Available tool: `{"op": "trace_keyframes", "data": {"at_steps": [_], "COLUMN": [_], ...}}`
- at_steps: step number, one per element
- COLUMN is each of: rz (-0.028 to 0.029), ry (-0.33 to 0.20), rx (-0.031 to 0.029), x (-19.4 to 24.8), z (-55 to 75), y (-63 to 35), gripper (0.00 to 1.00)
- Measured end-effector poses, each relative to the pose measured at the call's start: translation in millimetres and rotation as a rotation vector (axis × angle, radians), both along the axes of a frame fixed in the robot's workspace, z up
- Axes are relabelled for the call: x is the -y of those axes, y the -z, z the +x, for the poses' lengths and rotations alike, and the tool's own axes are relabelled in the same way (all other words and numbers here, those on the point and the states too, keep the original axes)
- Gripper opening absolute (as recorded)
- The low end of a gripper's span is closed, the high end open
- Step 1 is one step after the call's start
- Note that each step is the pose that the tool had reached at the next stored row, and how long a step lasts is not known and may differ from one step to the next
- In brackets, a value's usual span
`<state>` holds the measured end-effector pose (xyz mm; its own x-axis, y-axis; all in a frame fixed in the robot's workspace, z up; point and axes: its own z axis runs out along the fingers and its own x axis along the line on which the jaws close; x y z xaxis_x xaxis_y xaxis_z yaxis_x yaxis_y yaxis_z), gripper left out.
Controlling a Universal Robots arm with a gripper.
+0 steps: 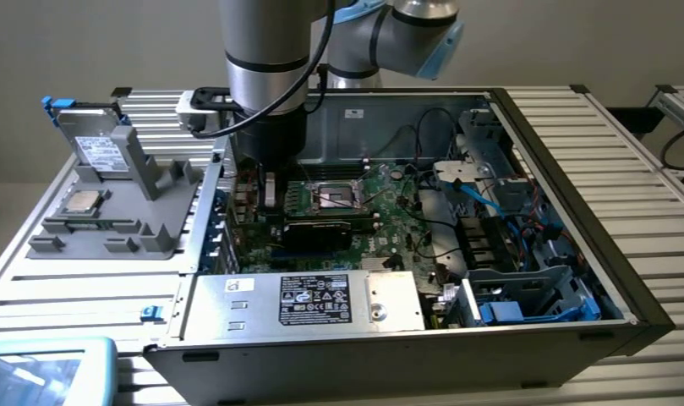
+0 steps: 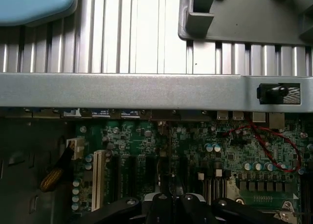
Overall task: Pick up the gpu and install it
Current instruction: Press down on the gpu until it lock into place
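On the ribbed aluminium table (image 1: 82, 279) sat one grey moulded plastic holder (image 1: 150, 203) with one boxy silver drive (image 1: 97, 144) standing upright in it. Right of it, inside the open steel case (image 1: 567, 161), the black end effector (image 2: 168, 199) was pinched narrow on the single gpu (image 2: 168, 177), a thin card (seen edge-on) hanging over the green motherboard (image 2: 146, 141) slots.

You have a plain grey wall (image 1: 105, 42) behind the bench. The work surface is a ribbed aluminium table (image 1: 646, 161), running off toward the exterior view's right. Lighting is even and diffuse, with soft shadows on the wall. Floor not visible.
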<state>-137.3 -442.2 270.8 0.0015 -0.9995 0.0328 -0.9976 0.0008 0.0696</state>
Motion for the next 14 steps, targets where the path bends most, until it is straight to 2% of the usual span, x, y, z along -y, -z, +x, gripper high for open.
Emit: {"op": "trace_keyframes", "data": {"at_steps": [14], "rz": [-0.0003], "ry": [-0.001], "rx": [-0.0003], "x": [0.2], "z": [-0.1], "y": [2.4], "gripper": [0.12]}}
